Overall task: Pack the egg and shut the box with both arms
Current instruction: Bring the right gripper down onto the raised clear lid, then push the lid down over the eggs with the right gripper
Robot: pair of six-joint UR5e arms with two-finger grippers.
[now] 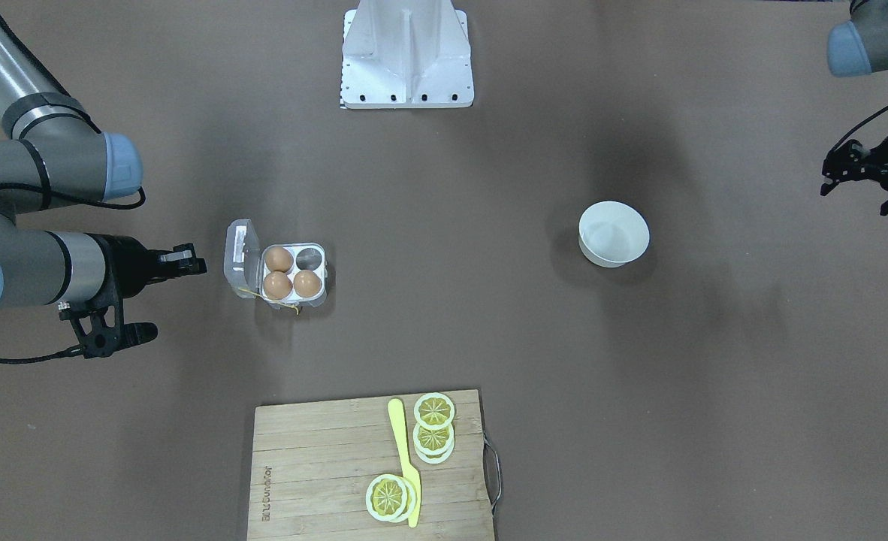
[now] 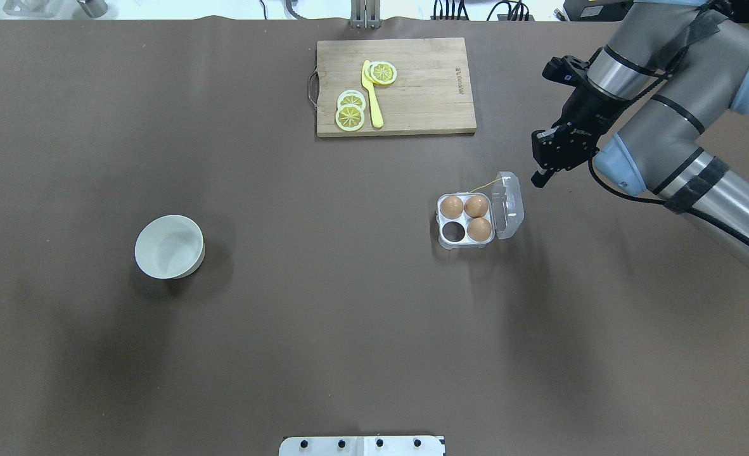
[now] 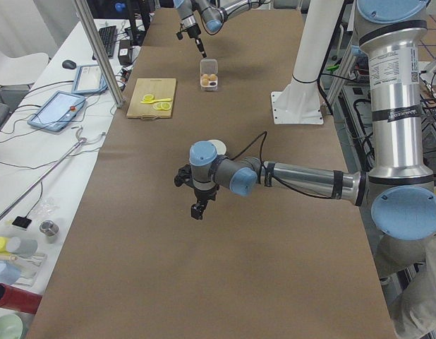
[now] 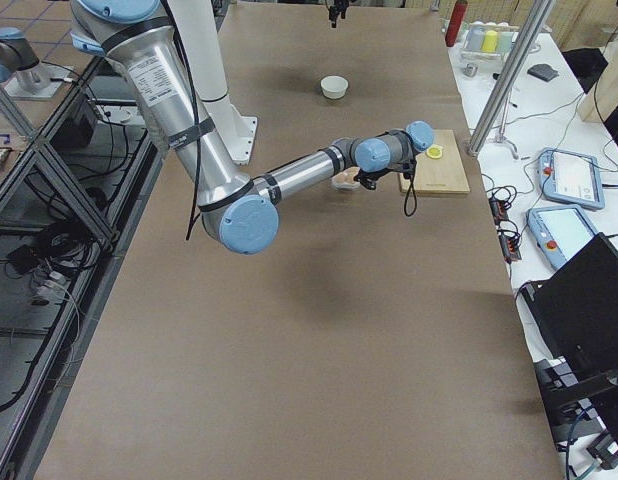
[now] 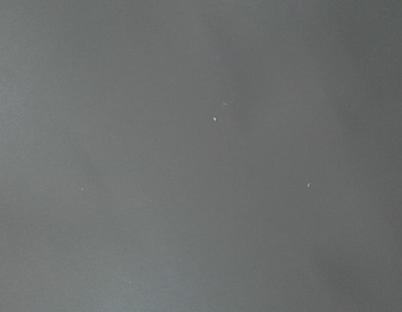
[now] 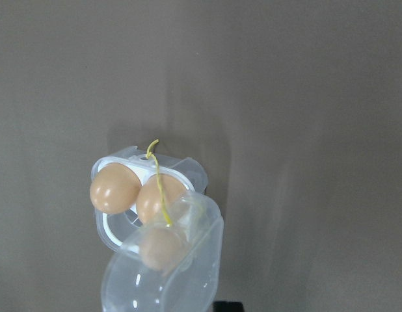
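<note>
Right gripper [image 2: 537, 177] is hanging just beside the open box [image 2: 507, 206], fingers looking closed; left gripper [image 3: 197, 210], open.

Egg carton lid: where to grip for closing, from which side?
Pinch the free top edge of the lid, approaching from the right gripper. It stands roughly upright, hinged on that side of the box, rim exposed above the eggs.
</note>
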